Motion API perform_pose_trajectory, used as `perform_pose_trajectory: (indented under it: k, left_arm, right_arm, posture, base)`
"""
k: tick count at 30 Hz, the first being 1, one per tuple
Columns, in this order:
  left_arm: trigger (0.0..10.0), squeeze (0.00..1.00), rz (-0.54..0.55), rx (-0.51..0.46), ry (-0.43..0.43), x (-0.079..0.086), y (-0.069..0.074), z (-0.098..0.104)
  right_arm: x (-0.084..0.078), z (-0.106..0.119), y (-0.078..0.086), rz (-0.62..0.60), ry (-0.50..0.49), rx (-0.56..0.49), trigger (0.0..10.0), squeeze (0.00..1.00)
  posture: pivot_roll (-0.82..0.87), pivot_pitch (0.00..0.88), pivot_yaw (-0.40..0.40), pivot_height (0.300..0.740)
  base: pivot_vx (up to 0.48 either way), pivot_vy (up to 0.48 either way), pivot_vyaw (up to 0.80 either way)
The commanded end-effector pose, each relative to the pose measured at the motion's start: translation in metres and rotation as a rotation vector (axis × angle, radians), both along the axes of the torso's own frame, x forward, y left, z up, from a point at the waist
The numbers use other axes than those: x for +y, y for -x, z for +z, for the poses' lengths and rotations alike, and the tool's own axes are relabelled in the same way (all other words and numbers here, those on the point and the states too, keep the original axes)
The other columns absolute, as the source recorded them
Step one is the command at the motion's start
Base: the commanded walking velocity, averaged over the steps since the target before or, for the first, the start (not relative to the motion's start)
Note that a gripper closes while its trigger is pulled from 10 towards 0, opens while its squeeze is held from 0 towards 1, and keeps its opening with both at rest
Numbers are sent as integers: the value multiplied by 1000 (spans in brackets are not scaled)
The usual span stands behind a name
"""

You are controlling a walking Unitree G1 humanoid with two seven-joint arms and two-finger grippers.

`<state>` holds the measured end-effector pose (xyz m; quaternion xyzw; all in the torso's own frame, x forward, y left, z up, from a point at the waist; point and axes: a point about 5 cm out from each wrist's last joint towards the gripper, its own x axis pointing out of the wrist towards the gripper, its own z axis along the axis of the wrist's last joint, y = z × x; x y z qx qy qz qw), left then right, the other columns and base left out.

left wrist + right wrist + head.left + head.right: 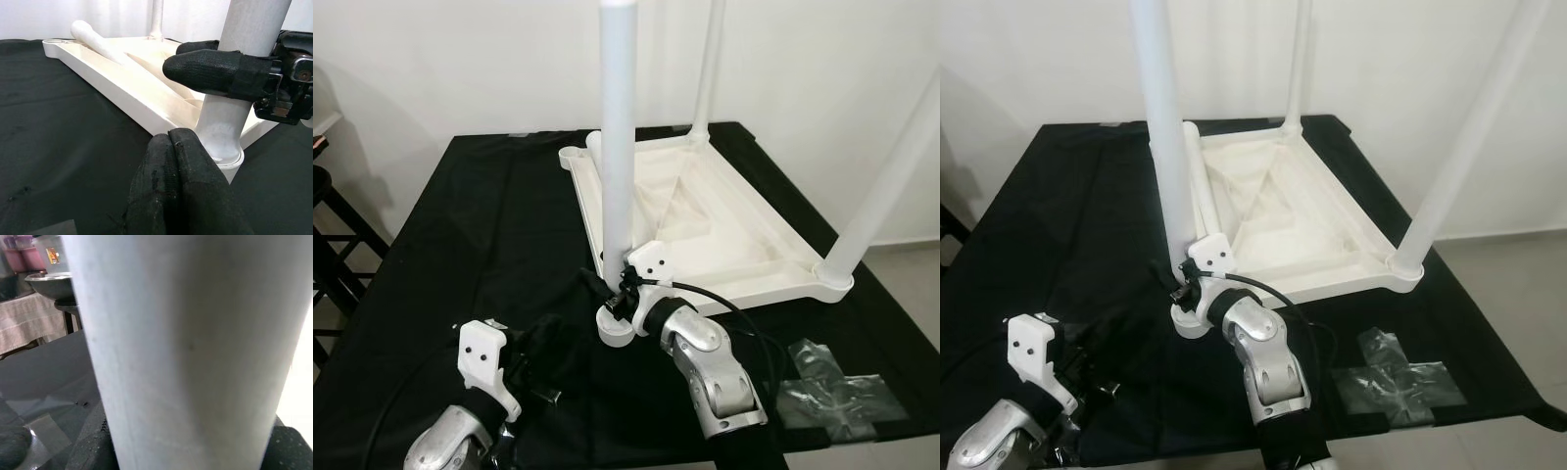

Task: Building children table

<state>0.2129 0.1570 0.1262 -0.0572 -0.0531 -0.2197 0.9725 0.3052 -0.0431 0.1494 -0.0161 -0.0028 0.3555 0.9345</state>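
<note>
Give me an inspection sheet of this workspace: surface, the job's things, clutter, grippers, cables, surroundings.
Surface: black cloth covering the work table.
Job's things: white children's tabletop lying upside down; three legs stand upright in its corners, including the near leg; a fourth leg lies loose inside the frame.
Clutter: clear plastic wrapping on the cloth beside the tabletop.
Grippers: right gripper shut on the near leg just above its socket; left gripper shut, empty, low over the cloth near that corner.
Cables: black cable looping over the right wrist.
Surroundings: white wall; dark stool to the robot's left; pale floor at right.
</note>
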Motion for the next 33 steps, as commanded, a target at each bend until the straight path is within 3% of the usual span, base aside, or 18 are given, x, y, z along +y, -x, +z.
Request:
perform_pose_trajectory:
  k: [1,11,17,19,20,21,22,24,33]
  left_arm:
    - [10000,0,5,17,-12,1,0,-4]
    - [10000,0,28,15,-28,3,-1,-4]
    - [10000,0,167,23,-53,14,2,-6]
    - [10000,0,285,44,-75,24,6,-9]
    - [10000,0,285,44,-75,24,6,-9]
    - [10000,0,335,65,-76,29,10,-11]
    - [10000,0,335,65,-76,29,10,-11]
    - [10000,0,377,103,-101,29,26,-17]
    - [10000,0,409,100,-145,29,31,-19]
  right_arm:
    - [0,-16,4,-7,-7,83,10000,1000]
    - [-22,-11,15,-36,-42,32,10000,1000]
    - [-48,-7,25,-46,-66,-24,10000,1000]
    - [-62,-11,33,-71,-41,-36,10000,557]
    - [-62,-11,33,-71,-41,-36,10000,557]
    - [-71,-13,37,-108,-17,-43,10000,0]
    - [-71,-13,37,-108,-17,-43,10000,0]
    - [-90,-18,43,-216,50,-56,10000,0]
    - [-95,-24,46,-254,100,-31,10000,0]
  posture:
    - [3,85,17,740]
    - [-16,77,26,740]
    - [-42,69,53,740]
    - [-39,64,63,740]
    - [-39,64,63,740]
    - [-40,64,71,740]
    - [-40,64,71,740]
    - [-44,68,75,740]
    - [-32,71,70,740]
  base:
    - [0,0,0]
    - [0,0,0]
    - [0,0,0]
    - [0,0,0]
    - [0,0,0]
    - [0,0,0]
    - [0,0,0]
    - [0,0,0]
    - [0,0,0]
